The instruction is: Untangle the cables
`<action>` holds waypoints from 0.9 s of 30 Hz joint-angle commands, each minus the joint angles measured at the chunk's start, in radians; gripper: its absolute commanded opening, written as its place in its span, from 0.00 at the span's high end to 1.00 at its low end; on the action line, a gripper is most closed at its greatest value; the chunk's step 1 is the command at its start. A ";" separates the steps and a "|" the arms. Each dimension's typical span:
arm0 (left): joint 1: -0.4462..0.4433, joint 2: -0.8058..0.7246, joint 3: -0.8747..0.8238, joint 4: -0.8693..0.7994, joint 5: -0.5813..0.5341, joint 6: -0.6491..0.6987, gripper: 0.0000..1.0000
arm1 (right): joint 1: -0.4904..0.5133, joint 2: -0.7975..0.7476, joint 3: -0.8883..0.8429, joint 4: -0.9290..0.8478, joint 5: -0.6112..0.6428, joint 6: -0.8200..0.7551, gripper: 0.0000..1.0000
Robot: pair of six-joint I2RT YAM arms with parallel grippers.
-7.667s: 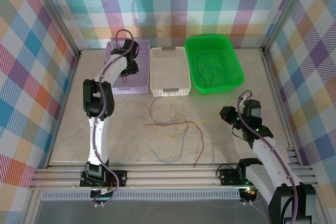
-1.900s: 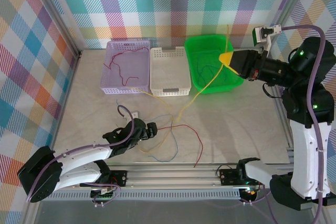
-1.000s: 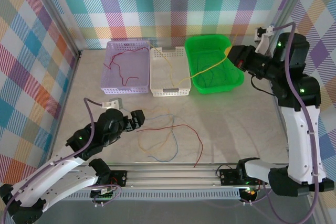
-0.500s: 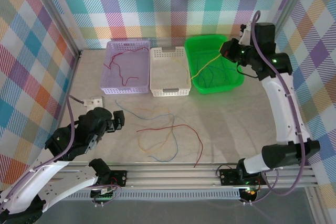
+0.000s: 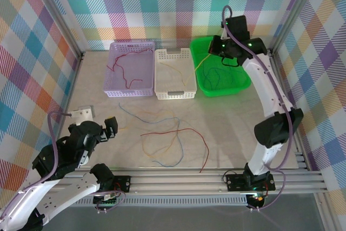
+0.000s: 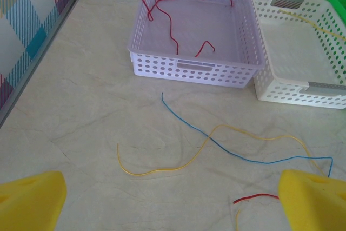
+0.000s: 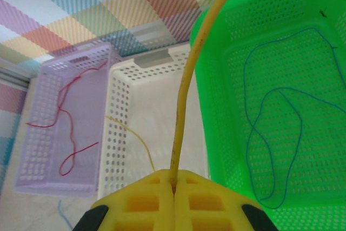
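- Baskets stand in a row at the far side of the desk (image 5: 238, 128): the white basket (image 5: 174, 87) is in the middle, a purple basket (image 5: 116, 91) touches its left wall, and a green basket (image 5: 244, 74) is just beside its right wall.
- Right end effector (image 7: 174, 181) hangs above the gap between the white basket and the green basket, with its yellow pads pressed fully together on the yellow cable (image 7: 184, 96).
- From the pads this cable slopes down toward the right rim of the white basket, and a thin yellow strand lies on that basket's floor.
- Left end effector (image 6: 172, 204) is high over the desk, well apart from the white basket on its front-left side. Its jaws are wide apart and hold nothing.
- A red cable (image 6: 173, 31) lies curled in the purple basket.
- Blue cables (image 7: 270, 133) loop inside the green basket.
- In front of the white basket, loose on the desk, a blue strand (image 6: 238, 155) crosses a loose yellow strand (image 6: 178, 166), and a long red strand (image 5: 184, 131) curves over them.
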 commanded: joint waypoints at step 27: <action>0.008 -0.004 -0.027 0.015 0.013 0.040 0.00 | 0.207 0.506 0.328 -0.054 0.288 -0.160 1.00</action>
